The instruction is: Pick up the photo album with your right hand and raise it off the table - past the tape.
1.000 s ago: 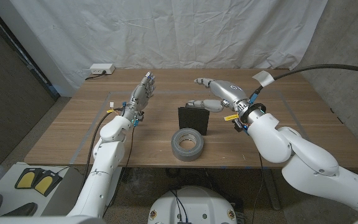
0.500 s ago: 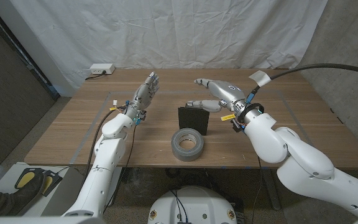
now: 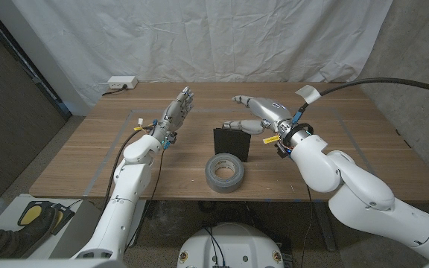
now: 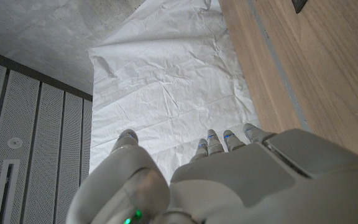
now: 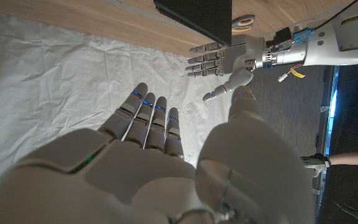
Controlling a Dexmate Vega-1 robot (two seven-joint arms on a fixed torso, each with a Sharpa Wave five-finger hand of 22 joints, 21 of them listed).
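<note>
Progress nil: the photo album (image 3: pixel 232 143) stands upright on the table (image 3: pixel 363 149) just behind the tape (image 3: pixel 224 173), untouched, while my right hand (image 3: pixel 258 112) hovers above it, fingers spread and empty, so grasp and lift both remain.

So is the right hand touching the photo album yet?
Apart. In the head view the right hand hovers open above the photo album, though with no table visible between thumb and album top.
</note>
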